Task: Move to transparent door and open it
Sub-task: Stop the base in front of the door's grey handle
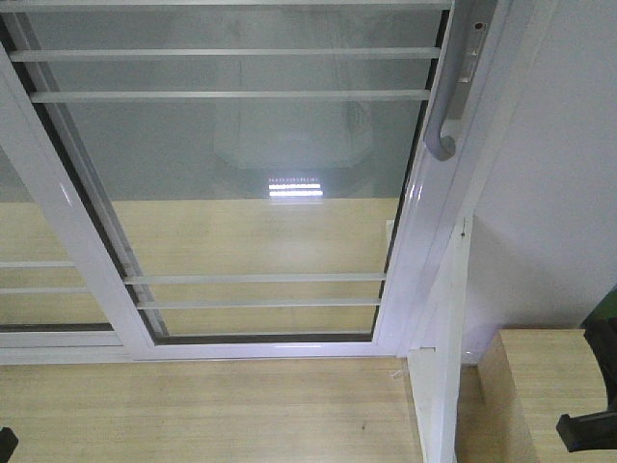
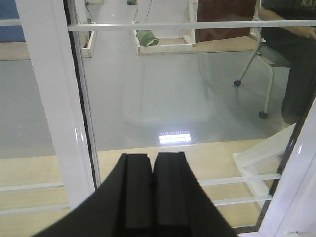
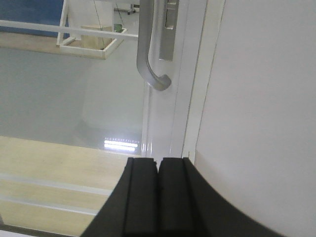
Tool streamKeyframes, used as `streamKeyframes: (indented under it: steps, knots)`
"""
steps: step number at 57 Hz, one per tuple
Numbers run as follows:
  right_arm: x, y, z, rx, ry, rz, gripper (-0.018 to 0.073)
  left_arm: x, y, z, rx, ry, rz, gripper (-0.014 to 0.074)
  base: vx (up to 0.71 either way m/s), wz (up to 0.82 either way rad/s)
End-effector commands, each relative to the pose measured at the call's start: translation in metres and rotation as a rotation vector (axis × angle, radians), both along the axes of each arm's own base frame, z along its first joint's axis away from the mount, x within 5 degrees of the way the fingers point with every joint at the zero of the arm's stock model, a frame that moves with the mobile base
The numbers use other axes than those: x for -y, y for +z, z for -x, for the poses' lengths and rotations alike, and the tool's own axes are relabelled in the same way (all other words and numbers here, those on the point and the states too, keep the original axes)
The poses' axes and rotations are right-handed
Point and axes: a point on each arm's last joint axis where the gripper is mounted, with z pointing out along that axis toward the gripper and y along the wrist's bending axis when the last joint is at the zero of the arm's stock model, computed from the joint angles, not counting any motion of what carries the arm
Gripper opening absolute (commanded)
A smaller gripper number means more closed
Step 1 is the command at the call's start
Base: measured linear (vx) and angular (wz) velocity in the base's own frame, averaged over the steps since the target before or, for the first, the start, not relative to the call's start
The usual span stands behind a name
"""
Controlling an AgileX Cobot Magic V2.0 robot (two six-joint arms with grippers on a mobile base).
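The transparent door (image 1: 251, 183) fills the front view: clear glass in a white frame with thin white horizontal bars. Its curved grey pull handle (image 1: 445, 106) hangs on the right stile at the top right, seen closer as the handle (image 3: 148, 54) in the right wrist view. My right gripper (image 3: 158, 162) is shut and empty, pointing at the door stile below the handle, apart from it. My left gripper (image 2: 153, 157) is shut with nothing in it, facing the door glass (image 2: 187, 98) right of a white frame post (image 2: 54, 108).
A white wall (image 1: 559, 193) stands right of the door. A light wooden box (image 1: 540, 395) sits at bottom right beside a white post (image 1: 439, 386). Another glass panel (image 1: 39, 280) overlaps at left. Beyond the glass, a seated person (image 2: 296, 54) on a wheeled chair (image 2: 269, 69).
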Motion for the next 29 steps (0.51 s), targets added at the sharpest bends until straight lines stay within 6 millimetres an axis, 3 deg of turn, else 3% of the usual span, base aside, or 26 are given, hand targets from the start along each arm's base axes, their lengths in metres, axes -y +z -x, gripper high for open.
streamKeyframes:
  steps: [1, 29]
  knots:
    - [0.0007, 0.0055, -0.0026, 0.056, -0.009, 0.009, -0.0001, 0.001, 0.0034, -0.0025, 0.048, -0.007, 0.017, -0.0006, 0.0, 0.0]
    - [0.0007, 0.0049, -0.0025, 0.05, -0.009, 0.009, -0.0001, 0.001, 0.0033, -0.0025, 0.046, -0.007, 0.016, -0.0006, 0.0, 0.0]
